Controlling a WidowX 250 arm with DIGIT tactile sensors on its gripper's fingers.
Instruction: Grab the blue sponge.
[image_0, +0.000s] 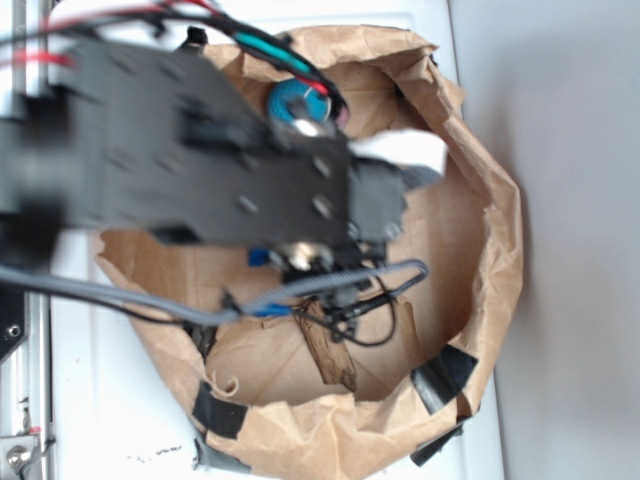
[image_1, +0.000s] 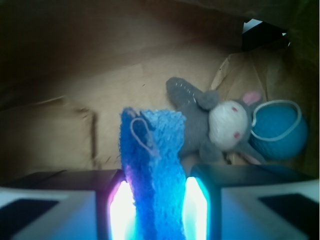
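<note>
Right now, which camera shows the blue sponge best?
The wrist view: the blue sponge stands on edge, pinched between the tool's two glowing pads, texture plain. In the exterior view the arm covers it; I cannot pick it out for sure.

We list: brown paper bag (image_0: 490, 250) with black tape patches, on a white surface (image_0: 110, 400); grey plush (image_1: 210, 120), lying inside; blue ball (image_1: 280, 131) with white seam, touching the plush.
</note>
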